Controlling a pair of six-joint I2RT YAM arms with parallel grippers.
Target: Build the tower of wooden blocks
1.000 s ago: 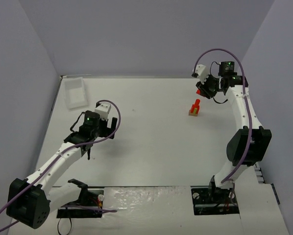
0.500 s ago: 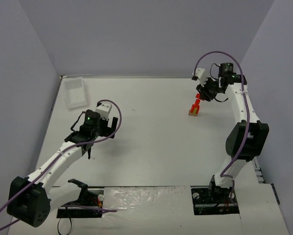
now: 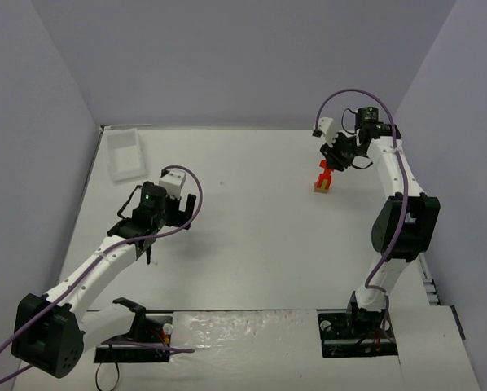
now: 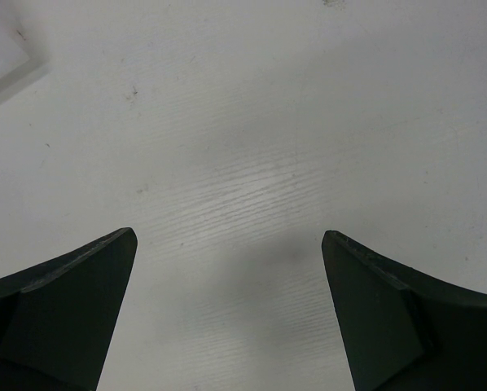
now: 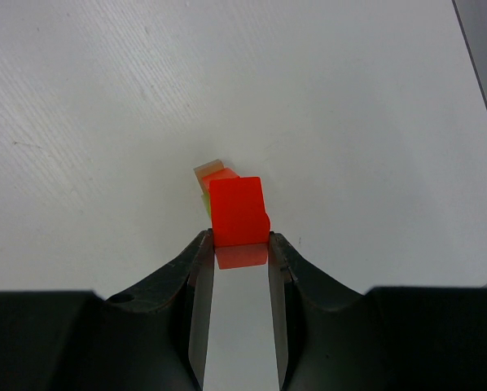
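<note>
The small wood block tower (image 3: pixel 322 179) stands at the back right of the table, red-orange pieces on a tan base with a yellow-green stick. My right gripper (image 3: pixel 331 160) hovers directly over it and is shut on a red-orange block (image 5: pixel 239 213), pinched between both fingertips. In the right wrist view the tower's tan and red parts (image 5: pixel 215 173) peek out just beyond the held block. My left gripper (image 3: pixel 158 213) is open and empty over bare table at the left; its wrist view shows only tabletop between the fingers (image 4: pixel 81 301).
A clear white plastic tray (image 3: pixel 125 152) sits at the back left corner, its edge also in the left wrist view (image 4: pixel 3 61). Purple walls close the table at the back and sides.
</note>
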